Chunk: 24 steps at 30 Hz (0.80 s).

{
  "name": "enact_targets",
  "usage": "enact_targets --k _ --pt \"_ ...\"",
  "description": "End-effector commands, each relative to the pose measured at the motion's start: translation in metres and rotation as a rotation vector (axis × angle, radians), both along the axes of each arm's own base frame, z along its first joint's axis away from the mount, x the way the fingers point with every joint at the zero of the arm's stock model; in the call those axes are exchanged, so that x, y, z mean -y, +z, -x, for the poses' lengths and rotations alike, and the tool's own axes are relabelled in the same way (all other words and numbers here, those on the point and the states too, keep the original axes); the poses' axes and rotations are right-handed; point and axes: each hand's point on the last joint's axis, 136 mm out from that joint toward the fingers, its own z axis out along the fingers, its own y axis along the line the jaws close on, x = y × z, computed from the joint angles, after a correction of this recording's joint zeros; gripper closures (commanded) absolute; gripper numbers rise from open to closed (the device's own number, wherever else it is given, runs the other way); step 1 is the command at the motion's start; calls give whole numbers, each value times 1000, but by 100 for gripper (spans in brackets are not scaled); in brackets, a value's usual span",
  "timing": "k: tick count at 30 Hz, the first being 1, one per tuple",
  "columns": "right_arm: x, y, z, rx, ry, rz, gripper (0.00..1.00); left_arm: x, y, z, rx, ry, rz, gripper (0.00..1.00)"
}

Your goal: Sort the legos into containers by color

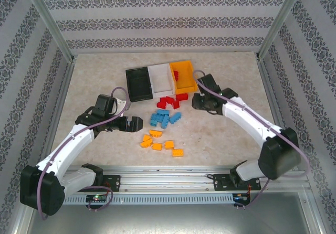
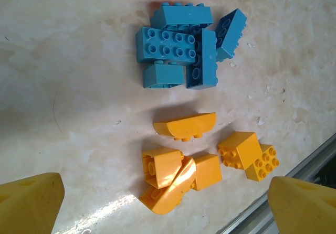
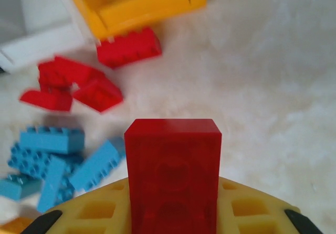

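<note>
Three bins stand in a row at the back: black (image 1: pixel 139 83), white (image 1: pixel 159 78) and orange-yellow (image 1: pixel 184 68), the last with a red brick (image 1: pixel 177 76) inside. Loose legos lie in front of them in three groups: red (image 1: pixel 170 101), blue (image 1: pixel 165 118) and orange-yellow (image 1: pixel 160 142). My left gripper (image 1: pixel 135 124) hangs open just left of the blue group; its wrist view has the orange-yellow bricks (image 2: pixel 178 173) between the spread fingertips (image 2: pixel 29 202) and the blue bricks (image 2: pixel 181 48) beyond. My right gripper (image 3: pixel 173 210) is shut on a red brick (image 3: pixel 173 166), right of the red group and in front of the orange-yellow bin (image 3: pixel 136 3).
A metal rail (image 1: pixel 168 179) runs along the table's near edge, close to the orange-yellow bricks (image 2: pixel 310 166). Patterned walls enclose the table on three sides. Bare marbled tabletop (image 1: pixel 94 82) lies to the left of the bins and to the right (image 1: pixel 236 76).
</note>
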Motion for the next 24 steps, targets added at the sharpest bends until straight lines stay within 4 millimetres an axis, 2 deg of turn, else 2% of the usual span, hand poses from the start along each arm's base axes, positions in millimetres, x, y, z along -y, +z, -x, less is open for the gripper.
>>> enact_targets --k 1,8,14,18,21,24 --pt "-1 5 -32 3 33 10 73 7 5 3 16 -47 15 0" --pt "-16 -10 -110 -36 43 -29 74 5 1 2 18 -48 -4 0" --pt "-36 -30 -165 -66 61 -51 74 3 -5 1 8 -44 -29 0" --pt "-46 -45 -184 -90 64 -53 70 2 -7 1 -1 -44 -36 0" --pt "-52 -45 -191 -85 64 -63 63 2 -7 1 0 -45 -35 0" --pt "-53 -37 -191 -69 61 -55 52 2 -9 1 -6 -45 -38 0"
